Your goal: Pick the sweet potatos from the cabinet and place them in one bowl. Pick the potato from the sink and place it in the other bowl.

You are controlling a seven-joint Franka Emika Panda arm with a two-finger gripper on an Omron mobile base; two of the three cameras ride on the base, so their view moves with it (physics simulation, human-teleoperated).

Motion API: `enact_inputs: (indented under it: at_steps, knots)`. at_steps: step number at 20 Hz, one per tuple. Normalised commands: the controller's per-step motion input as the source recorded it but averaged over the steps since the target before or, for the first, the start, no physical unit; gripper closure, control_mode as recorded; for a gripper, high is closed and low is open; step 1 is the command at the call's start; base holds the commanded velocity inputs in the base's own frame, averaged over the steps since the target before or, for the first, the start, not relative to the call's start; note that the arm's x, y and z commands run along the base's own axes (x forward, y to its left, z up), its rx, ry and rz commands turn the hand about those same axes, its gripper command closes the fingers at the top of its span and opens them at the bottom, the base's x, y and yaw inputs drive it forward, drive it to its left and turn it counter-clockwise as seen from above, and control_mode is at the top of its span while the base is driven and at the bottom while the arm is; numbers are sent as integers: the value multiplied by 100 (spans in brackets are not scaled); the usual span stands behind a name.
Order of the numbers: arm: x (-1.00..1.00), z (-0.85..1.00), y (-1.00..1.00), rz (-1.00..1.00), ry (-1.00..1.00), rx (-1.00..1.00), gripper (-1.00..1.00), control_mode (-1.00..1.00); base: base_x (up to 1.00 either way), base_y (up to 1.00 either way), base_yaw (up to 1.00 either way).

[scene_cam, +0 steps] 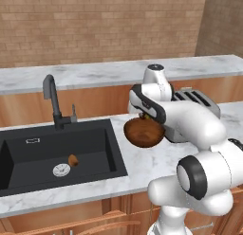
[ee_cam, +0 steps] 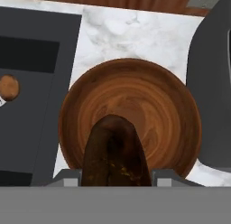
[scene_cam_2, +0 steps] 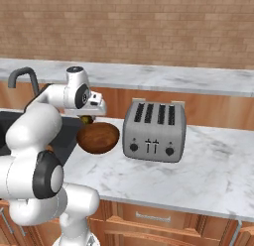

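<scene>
The gripper (ee_cam: 115, 180) hangs directly above the brown bowl (ee_cam: 149, 105), its fingers pinching a dark sweet potato (ee_cam: 115, 155) whose long axis points down toward the bowl's centre. The bowl sits between the sink (scene_cam: 28, 163) and the toaster (scene_cam_2: 155, 131); letting go should drop it inside. The potato (scene_cam: 73, 160) lies in the sink.

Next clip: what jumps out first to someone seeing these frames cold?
The claw hangs right above the reddish-brown wooden bowl, shut on a dark sweet potato. The bowl sits on the marble counter between the black sink and the silver four-slot toaster. A small orange-brown potato lies in the sink beside the round drain.
</scene>
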Motion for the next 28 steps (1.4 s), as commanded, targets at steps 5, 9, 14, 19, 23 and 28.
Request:
enact_inputs:
  at_steps: [5, 9, 14, 19, 23, 28]
  knots:
    - [-1, -33, 0, 1, 0, 0, 100, -100, 0, 0, 0]
    - [0, -40, 0, 0, -1, 0, 100, -100, 0, 0, 0]
    - [0, -42, 0, 0, 0, 0, 100, -100, 0, 0, 0]
    - [0, -26, 0, 0, -2, 0, 100, -100, 0, 0, 0]
    - [20, -1, 0, 0, -2, 0, 100, -100, 0, 0, 0]
    - [18, 0, -2, 0, 0, 0, 100, -100, 0, 0, 0]
